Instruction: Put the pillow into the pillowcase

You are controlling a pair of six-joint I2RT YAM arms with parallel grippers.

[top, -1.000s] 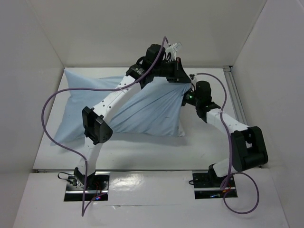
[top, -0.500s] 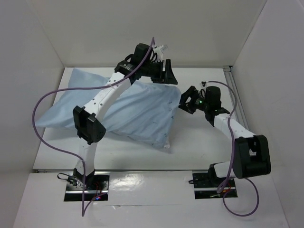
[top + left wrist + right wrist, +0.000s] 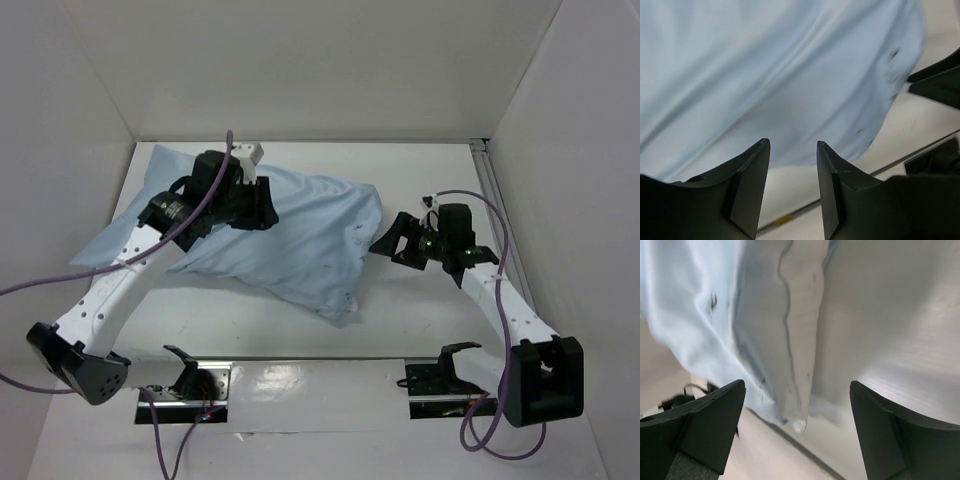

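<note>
Both grippers have let go. A second ago they held the mouth of the pillowcase (image 3: 300, 225) hoisted; now it lies slumped on the table (image 3: 430, 320). The left gripper (image 3: 256, 203) hangs over the pillowcase's middle, jaws partly apart and empty. The right gripper (image 3: 392, 240) sits just beside its mouth end, jaws wide and empty. The pillow (image 3: 800, 340) is inside, only a white edge showing at that mouth. The stuffing looks nearly done, though that edge may need tucking.
</note>
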